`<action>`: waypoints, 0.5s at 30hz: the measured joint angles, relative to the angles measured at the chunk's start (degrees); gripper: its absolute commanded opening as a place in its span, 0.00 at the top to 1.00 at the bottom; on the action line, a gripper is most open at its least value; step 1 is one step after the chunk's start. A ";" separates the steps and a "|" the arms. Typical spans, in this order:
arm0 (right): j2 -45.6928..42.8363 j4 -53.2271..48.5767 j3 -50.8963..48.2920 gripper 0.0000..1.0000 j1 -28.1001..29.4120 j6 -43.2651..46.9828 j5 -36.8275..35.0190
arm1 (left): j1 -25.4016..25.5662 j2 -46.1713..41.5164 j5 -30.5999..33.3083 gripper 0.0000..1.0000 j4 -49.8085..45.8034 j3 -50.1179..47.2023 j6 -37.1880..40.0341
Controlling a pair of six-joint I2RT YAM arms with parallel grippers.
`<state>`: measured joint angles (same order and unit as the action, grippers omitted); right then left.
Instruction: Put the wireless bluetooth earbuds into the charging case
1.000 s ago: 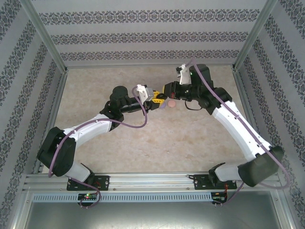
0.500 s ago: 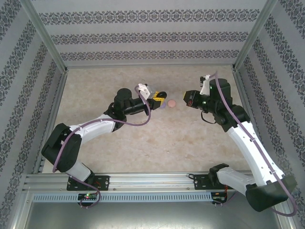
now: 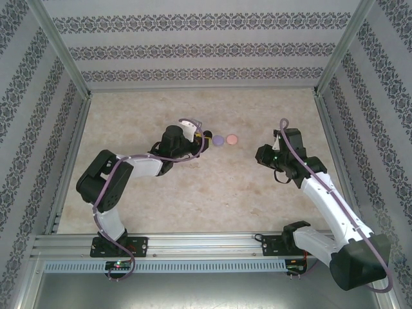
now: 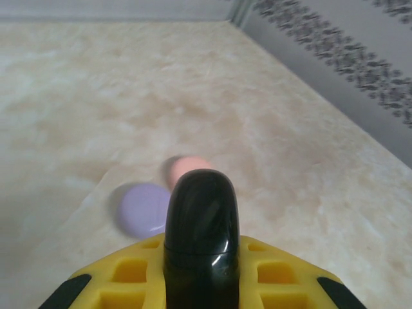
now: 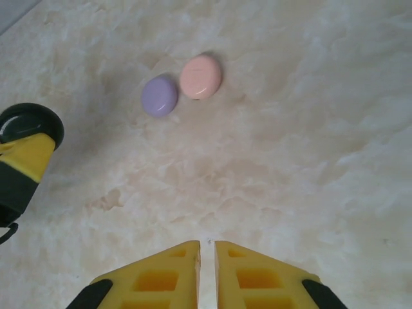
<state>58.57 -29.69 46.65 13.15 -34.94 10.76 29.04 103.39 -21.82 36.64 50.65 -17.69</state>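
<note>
We see the left gripper out near the middle of the table, its yellow fingers clamped on either side of a glossy black case. The case stands on edge between them, its rounded end poking out past the fingertips. From the left wrist we make out a fine seam running across the black shell, and the case looks closed. It hangs well above the tabletop. Just to the right of it in the top view lie two more round cases flat on the marbled surface. First comes the lilac case, then the pink case on its far side from the black one. Both are closed, and they sit so close that we cannot tell whether their edges touch. Whether earbuds are inside any of the three we cannot tell. The right gripper sits well apart from the row, farther right and nearer the arm bases. Its two yellow fingers are parted by a narrow slit, with nothing between them and bare table below.
</note>
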 measured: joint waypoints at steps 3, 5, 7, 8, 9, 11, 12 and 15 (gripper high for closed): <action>-0.24 0.55 -0.31 0.79 -1.20 0.81 -0.31 | -1.27 2.82 0.42 1.00 -2.69 1.97 -2.89; -0.26 0.81 -0.35 0.74 -1.86 0.98 -0.46 | -2.14 4.57 0.50 1.00 -5.64 4.42 -4.72; -0.26 1.20 -0.48 0.70 -2.34 1.25 -0.50 | -2.97 6.01 0.48 1.00 -7.96 6.91 -6.16; -0.24 1.55 -0.68 0.68 -2.56 1.40 -0.48 | -3.43 6.71 0.48 1.00 -9.16 8.13 -6.93; -0.24 1.73 -0.85 0.66 -2.56 1.44 -0.48 | -3.78 7.21 0.48 1.00 -10.01 9.05 -7.45; -0.17 1.95 -1.11 0.64 -2.56 1.68 -0.46 | -4.72 8.46 0.37 1.00 -12.15 11.21 -8.57; -0.11 2.05 -1.11 0.63 -2.56 1.79 -0.44 | -5.07 9.05 0.20 1.00 -13.09 12.15 -9.01; 0.07 2.27 -1.11 0.61 -2.58 1.90 -0.42 | -6.03 11.58 -0.83 0.98 -16.55 15.43 -10.34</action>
<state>58.63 -27.42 45.54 10.57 -33.04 10.35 23.00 114.98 -22.65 20.10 66.08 -28.03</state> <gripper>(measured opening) 0.374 0.198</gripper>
